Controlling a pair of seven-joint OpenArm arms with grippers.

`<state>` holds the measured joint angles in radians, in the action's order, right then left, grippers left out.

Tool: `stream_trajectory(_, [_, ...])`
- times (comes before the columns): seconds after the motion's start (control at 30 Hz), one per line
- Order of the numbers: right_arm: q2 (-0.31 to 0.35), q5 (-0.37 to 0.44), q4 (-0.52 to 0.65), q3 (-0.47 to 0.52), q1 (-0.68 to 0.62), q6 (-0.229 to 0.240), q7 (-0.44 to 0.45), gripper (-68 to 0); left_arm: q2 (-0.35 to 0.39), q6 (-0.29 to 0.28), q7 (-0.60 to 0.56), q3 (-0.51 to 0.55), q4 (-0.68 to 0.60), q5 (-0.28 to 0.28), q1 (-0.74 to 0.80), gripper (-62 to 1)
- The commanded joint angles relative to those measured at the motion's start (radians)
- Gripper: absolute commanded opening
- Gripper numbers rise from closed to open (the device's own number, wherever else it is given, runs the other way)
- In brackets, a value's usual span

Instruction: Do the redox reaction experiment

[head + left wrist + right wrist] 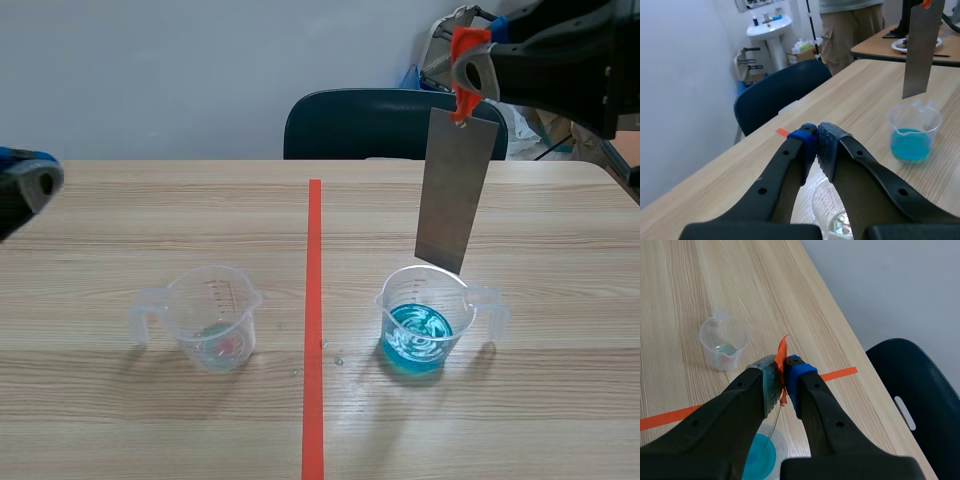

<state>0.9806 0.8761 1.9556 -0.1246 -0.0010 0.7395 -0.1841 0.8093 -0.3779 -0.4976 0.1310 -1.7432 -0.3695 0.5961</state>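
1. bring the left end effector (816, 142) in from the left side of the desk (100, 430), pressed together on nothing; already moving.
2. ignore the clear beaker (212, 322) left of the tape line (314, 320); holds only a faint residue.
3. aim for the beaker of blue liquid (424, 322), right of the line, handle pointing right.
4. lower the grey metal sheet (457, 190) straight down; hangs upright, bottom edge just above the rim, seemingly toward its far side, not yet wet. centre first, to avoid nudging the light cup's wall.
5. hold the right end effector (781, 371) firm, pinching the orange tab (782, 347) at the sheet's top; descend slowly to curb swinging.
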Motion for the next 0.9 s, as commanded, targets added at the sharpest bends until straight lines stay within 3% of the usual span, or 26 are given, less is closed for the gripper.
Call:
stream_trajectory(0.0, [0.005,0.011,0.014,0.01,0.001,0.006,0.011,-66.9,-0.011,-0.002,0.003,-0.056,-0.01,-0.009,-0.043,-58.0])
stream_trajectory(0.27, [0.005,0.011,0.014,0.01,0.001,0.006,0.011,-66.9,-0.108,0.039,0.155,-0.338,-0.008,0.004,-0.298,-58.0])
stream_trajectory(0.4, [0.005,0.011,0.014,0.01,0.001,0.006,0.011,-66.9,-0.201,0.054,0.227,-0.435,0.026,0.073,-0.398,-58.0])
stream_trajectory(0.63, [0.005,0.011,0.014,0.01,0.001,0.006,0.011,-66.9,-0.371,0.054,0.271,-0.526,0.171,0.177,-0.519,-58.0])
stream_trajectory(0.87, [0.005,0.011,0.014,0.01,0.001,0.006,0.011,-66.9,-0.486,0.054,0.27,-0.582,0.301,0.245,-0.592,-58.0])
